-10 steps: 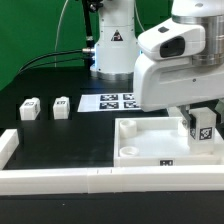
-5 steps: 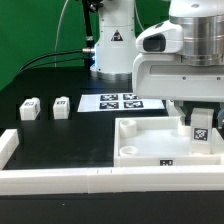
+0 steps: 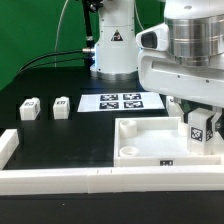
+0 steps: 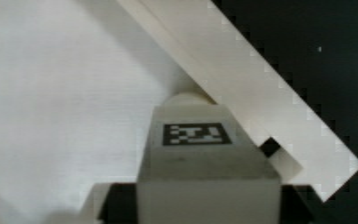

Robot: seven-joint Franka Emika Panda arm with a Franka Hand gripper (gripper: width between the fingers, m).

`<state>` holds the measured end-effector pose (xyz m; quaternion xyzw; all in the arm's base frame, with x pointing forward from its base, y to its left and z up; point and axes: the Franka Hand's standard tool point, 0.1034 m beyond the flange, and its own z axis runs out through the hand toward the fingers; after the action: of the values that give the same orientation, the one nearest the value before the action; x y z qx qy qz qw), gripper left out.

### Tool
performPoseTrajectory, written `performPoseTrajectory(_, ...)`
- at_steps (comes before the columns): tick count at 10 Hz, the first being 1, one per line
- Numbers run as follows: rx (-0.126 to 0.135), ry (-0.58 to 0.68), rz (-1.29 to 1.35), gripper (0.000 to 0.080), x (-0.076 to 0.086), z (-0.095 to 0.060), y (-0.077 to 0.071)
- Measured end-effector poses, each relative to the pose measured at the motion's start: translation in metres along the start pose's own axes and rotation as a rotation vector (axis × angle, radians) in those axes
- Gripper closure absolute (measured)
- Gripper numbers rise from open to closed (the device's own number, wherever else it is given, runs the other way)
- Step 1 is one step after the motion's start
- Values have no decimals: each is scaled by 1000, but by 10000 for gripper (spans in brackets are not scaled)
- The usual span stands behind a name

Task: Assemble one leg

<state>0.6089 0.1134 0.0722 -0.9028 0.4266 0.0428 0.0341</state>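
Observation:
My gripper [image 3: 199, 116] is shut on a leg [image 3: 201, 131], a small white block with a black-and-white tag. It holds the leg upright at the right end of the large white tray piece [image 3: 140, 146]. In the wrist view the leg [image 4: 197, 140] stands between my dark fingers [image 4: 123, 203], with its far end against the inside of the tray's raised wall [image 4: 229, 60]. Two more legs [image 3: 29, 108] [image 3: 61, 106] stand on the black table at the exterior view's left.
The marker board [image 3: 120, 101] lies behind the tray, in front of the arm's base [image 3: 112, 45]. Long white border bars [image 3: 70, 181] run along the front, with an end piece [image 3: 8, 146] at the exterior view's left.
My wrist has turned. The leg stays held at the tray's right end, sitting at the same height.

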Motion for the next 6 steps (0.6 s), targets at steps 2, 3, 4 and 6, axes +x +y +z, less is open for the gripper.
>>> performPoseTrajectory(2,4,-8,224,506,-2,1,-1)
performPoseTrajectory(3,10,-13,348,506,-2,1,-1)
performPoseTrajectory(4,20,-20,489,506,-2,1,-2)
performPoseTrajectory(6,33,-26,668,506,-1,0,-4)
